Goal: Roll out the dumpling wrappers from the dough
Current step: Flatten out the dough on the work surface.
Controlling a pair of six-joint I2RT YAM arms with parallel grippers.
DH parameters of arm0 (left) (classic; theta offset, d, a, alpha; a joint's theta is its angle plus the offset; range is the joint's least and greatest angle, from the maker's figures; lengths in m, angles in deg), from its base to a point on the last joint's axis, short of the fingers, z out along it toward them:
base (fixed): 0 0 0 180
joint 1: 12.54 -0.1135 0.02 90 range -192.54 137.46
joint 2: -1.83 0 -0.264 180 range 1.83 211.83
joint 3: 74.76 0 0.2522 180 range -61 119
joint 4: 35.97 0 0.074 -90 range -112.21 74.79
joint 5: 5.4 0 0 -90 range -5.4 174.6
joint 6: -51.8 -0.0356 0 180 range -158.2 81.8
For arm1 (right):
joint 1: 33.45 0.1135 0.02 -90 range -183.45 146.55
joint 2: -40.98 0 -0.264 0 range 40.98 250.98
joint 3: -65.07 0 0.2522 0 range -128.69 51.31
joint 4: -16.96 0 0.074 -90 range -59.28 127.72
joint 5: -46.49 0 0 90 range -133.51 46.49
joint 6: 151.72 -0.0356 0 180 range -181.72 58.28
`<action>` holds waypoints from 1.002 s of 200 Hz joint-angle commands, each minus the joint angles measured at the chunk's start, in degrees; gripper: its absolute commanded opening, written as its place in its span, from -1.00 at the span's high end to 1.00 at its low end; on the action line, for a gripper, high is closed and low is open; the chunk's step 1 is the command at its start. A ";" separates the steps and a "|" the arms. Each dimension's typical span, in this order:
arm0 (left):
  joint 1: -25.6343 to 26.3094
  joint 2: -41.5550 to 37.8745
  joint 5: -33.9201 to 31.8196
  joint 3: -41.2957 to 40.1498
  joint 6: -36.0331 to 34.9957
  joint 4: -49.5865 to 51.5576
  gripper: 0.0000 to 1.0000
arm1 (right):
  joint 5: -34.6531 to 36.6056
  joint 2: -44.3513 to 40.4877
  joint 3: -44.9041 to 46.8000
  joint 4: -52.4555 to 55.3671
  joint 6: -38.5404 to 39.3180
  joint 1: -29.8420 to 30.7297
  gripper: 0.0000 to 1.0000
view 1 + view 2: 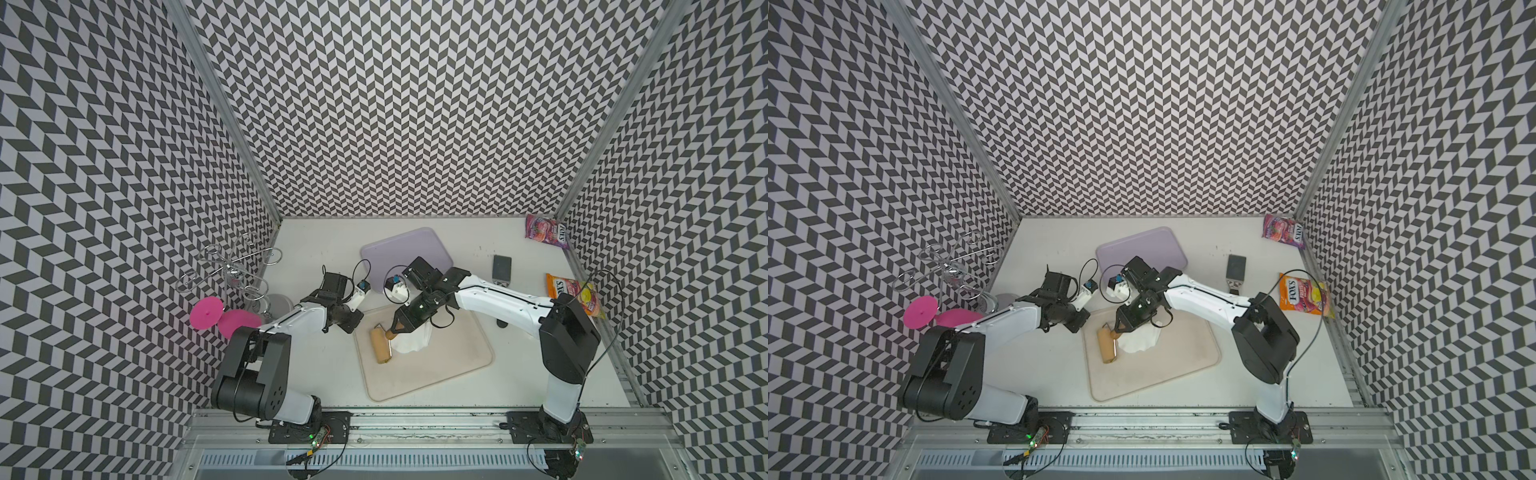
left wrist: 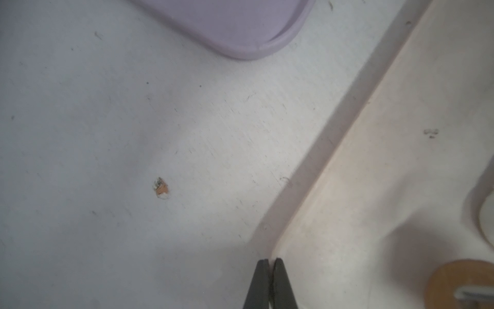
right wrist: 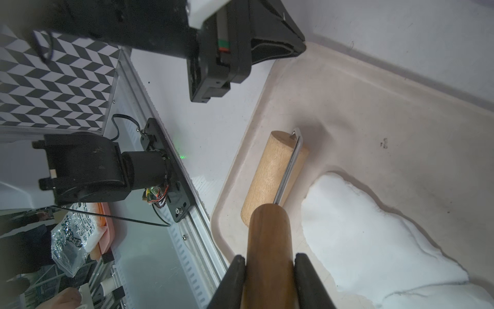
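Holds the dark handle [image 3: 267, 232] of the wooden roller [image 3: 270, 171] in the right claw [image 3: 270, 258], clamped from both sides. Roller resting on the beige board [image 3: 401, 93], just beside the dough [image 3: 374, 240], not on it. Dough: a ragged white sheet, partly flattened, lying on the board below the right arm. Left claw [image 2: 270, 263] pressed shut and empty, hanging over the board's edge. No finished dumpling wrappers to see. Possible troubles from here: pushing the soft sheet along instead of thinning it, if pressed at a slant; sticking and tearing on the wood; twisting of the handle between the fingers [image 3: 234, 281] under load; sliding of the unheld board on the counter [image 1: 511, 386].
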 commanded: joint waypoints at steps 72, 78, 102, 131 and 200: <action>0.14 0.05 0.21 -0.66 0.03 0.67 1.00 | 10.71 -13.85 4.55 6.02 1.09 -6.34 1.00; 0.14 0.12 0.20 -0.64 0.02 0.67 1.00 | 11.74 -13.59 4.65 6.48 1.34 -6.34 1.00; 0.15 0.12 0.24 -0.56 0.03 0.75 1.00 | 14.06 -11.55 4.21 8.33 2.19 -6.34 1.00; 0.14 0.15 0.21 -0.50 0.03 0.84 1.00 | 15.72 -9.40 4.28 9.04 2.58 -6.21 1.00; 0.19 0.43 0.15 -0.41 0.02 0.75 1.00 | 17.91 -4.63 7.71 8.52 1.97 -4.51 1.00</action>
